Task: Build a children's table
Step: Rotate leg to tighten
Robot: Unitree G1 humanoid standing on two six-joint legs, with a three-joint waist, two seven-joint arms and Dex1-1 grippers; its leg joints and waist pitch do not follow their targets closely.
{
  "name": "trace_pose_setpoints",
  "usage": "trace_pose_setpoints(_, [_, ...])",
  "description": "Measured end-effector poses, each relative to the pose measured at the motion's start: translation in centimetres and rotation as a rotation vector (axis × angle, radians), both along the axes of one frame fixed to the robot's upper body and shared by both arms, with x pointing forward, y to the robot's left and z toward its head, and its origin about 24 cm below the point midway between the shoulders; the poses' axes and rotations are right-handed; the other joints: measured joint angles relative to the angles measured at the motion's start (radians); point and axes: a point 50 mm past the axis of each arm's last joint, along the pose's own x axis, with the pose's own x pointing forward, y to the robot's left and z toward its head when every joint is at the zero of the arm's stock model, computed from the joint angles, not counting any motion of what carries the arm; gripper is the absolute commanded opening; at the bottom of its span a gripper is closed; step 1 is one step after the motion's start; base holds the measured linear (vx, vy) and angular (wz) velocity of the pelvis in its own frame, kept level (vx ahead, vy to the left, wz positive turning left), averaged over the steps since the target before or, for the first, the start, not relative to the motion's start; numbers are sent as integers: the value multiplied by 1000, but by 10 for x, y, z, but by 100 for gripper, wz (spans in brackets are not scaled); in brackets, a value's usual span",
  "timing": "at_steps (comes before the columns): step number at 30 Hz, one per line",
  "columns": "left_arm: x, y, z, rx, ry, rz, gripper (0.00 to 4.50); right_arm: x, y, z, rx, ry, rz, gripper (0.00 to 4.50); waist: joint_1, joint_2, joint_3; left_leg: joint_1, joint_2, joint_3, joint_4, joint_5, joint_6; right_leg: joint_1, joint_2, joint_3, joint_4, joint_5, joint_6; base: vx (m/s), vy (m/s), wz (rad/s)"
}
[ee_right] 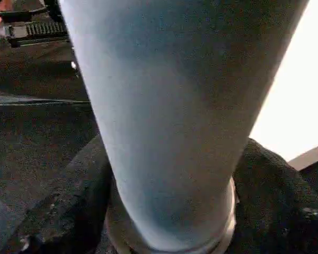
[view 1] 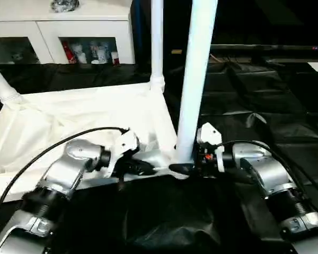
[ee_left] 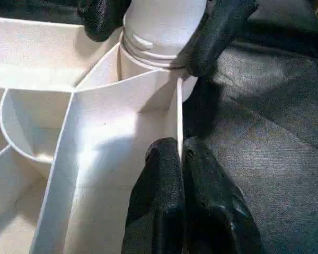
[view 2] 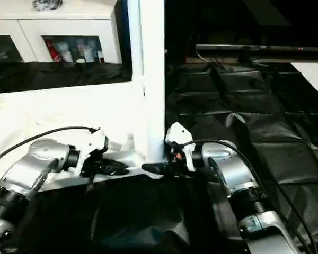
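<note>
The right gripper [view 1: 183,168] is closed around the base of an upright leg [view 1: 196,79], one black finger on each side of the tube where it enters the near right corner socket [ee_left: 148,63] of the tabletop [view 1: 58,127]. The left gripper [view 1: 140,168] sits just to the left of it, its two fingers [ee_left: 159,206] pinched together on the thin near-edge wall of the tabletop beside that socket.

The tabletop lies upside down, ribbed underside up, on a black padded sheet [view 1: 254,95] that spreads to the right and far side. A second leg [view 1: 157,42] stands upright in the far right corner. A third leg [view 1: 0,82] rises tilted from the far left corner. Beyond them stands a white cabinet [view 1: 69,32] with glass doors.
</note>
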Motion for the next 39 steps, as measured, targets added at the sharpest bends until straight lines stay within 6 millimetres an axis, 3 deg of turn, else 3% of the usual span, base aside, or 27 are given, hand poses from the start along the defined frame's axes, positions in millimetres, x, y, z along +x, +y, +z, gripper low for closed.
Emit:
trace_pose_setpoints(4, [-1, 1, 1, 4, 1, -12, 0, -3, 1, 0, 20, 22, 8, 279, 0, 0, 0, 0, 0, 0, 0, 0, 0, 0, 0, 0, 0, 0, 0, 0, 0, 0])
trace_pose_setpoints(10, [1, -4, -2, -10, -8, 30, 0, -2, 4, -4, 48, 28, -62, 267, -1, 0, 0, 0, 0, 0, 0, 0, 0, 0, 0, 0, 0, 0, 0, 0, 0, 0])
trace_pose_setpoints(14, [20, -15, -5, 0, -46, 179, 0, 15, 11, -13, 86, 12, -338, 266, -12, 0, 0, 2, 0, 0, 1, 0, -1, 0, 0, 0, 1, 0, -1, 0, 0, 0])
trace_pose_setpoints(16, [31, -26, -4, 4, -64, 273, 0, 29, 18, -13, 86, -6, -510, 266, -29, -1, 0, 2, 0, 0, 1, 1, -1, 0, 0, 0, 1, 1, -2, 0, 0, 0])
trace_pose_setpoints(19, [35, -36, -6, -6, -73, 313, 0, 34, 18, -14, 87, -13, -600, 266, -41, -2, -1, 2, 0, 0, 1, 1, -1, 0, 0, 0, 0, 1, -2, 0, 0, 0])
trace_pose_setpoints(24, [47, -53, -5, -2, -105, 417, 0, 49, 29, -13, 83, -28, -819, 266, -42, -1, -1, 1, 0, 0, 0, 1, -1, -1, 0, -1, 1, 1, -2, 0, 0, 0])
trace_pose_setpoints(27, [47, -55, -5, -2, -114, 426, 0, 50, 29, -13, 86, -44, -839, 266, -41, -1, -1, 1, 0, 0, 0, 1, -1, -1, 0, -1, -1, 1, -1, 0, 0, 0])
trace_pose_setpoints(28, [47, -56, -5, -2, -115, 426, 0, 50, 29, -14, 90, -47, -839, 335, -41, -1, -1, 1, 0, 0, 0, 1, -1, -1, 0, -1, -2, 1, -1, 0, 0, 0])
trace_pose_setpoints(31, [47, -56, -5, 1, -118, 425, 0, 50, 29, -14, 100, -39, -825, 337, -41, -1, -1, 1, 0, 0, 0, 1, -1, -1, 0, 0, -2, 1, -1, 0, 0, 0])
trace_pose_setpoints(34, [47, -55, -5, 0, -114, 407, 0, 47, 25, -14, 103, -38, -776, 381, -39, -1, -1, 1, 0, 0, 0, 1, -1, -1, 0, 0, -1, 1, -1, 0, 0, 0])
trace_pose_setpoints(39, [41, -46, -5, -3, -113, 339, 0, 39, 15, -13, 65, -64, -606, 390, -39, -1, -1, 1, 0, 0, 0, 1, -1, -1, 0, -1, -1, 1, -1, 0, 0, 0])
